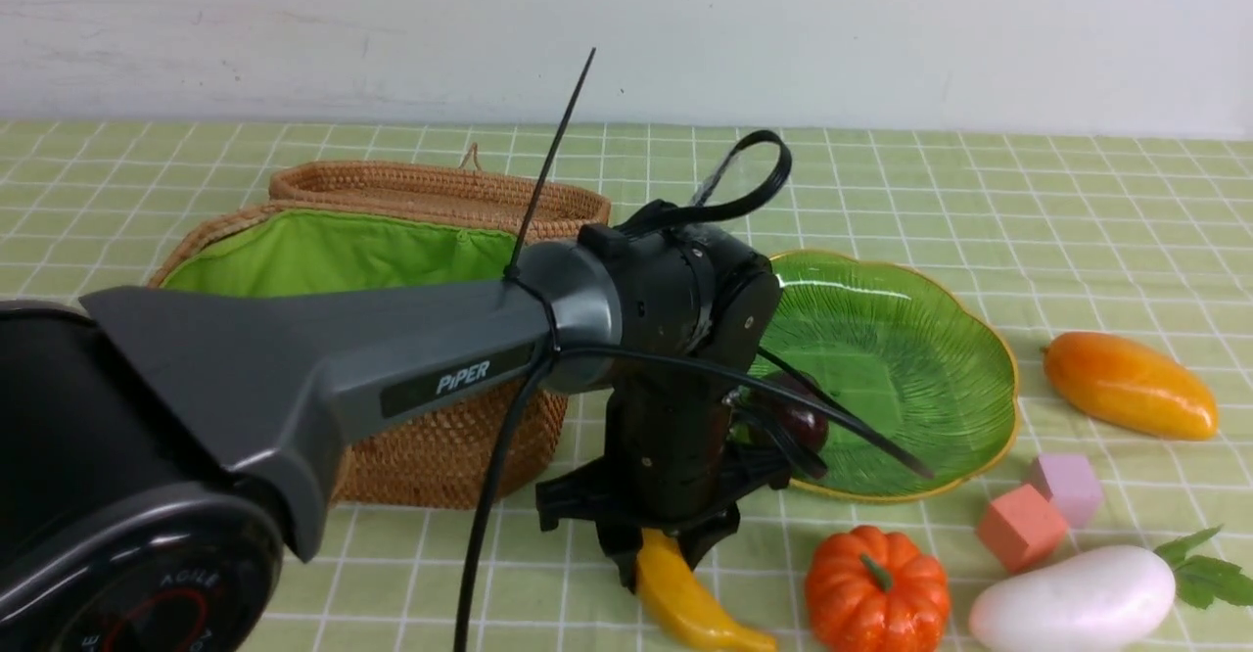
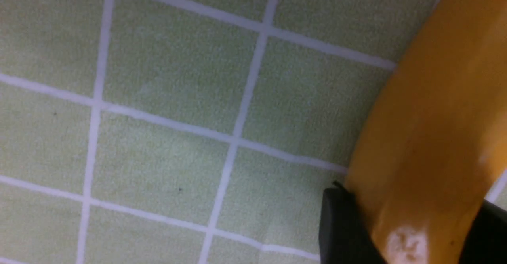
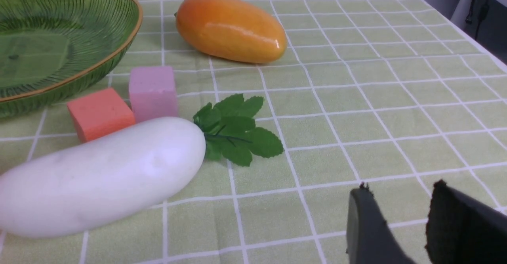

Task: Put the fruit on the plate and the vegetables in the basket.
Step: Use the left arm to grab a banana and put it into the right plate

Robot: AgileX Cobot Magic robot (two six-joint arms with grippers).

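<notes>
My left gripper (image 1: 666, 559) reaches down near the table's front edge and is shut on the yellow banana (image 1: 695, 603). In the left wrist view the banana (image 2: 427, 137) fills the space between the black fingers (image 2: 340, 224), touching both. A dark-purple mangosteen (image 1: 805, 422) lies in the green plate (image 1: 901, 358), partly hidden by the arm. The mango (image 1: 1128, 384) lies right of the plate. The pumpkin (image 1: 876, 588) and the white radish (image 1: 1072, 598) sit at the front right. The basket (image 1: 440, 446) stands open at the left. My right gripper (image 3: 401, 188) is open over bare cloth, near the radish (image 3: 99, 175).
A salmon cube (image 1: 1018, 527) and a pink cube (image 1: 1067, 486) stand between the plate and the radish. The left arm's body (image 1: 323, 378) blocks much of the basket's inside. A white wall runs behind the table. The table's edge (image 3: 487, 54) shows beyond the mango (image 3: 231, 28).
</notes>
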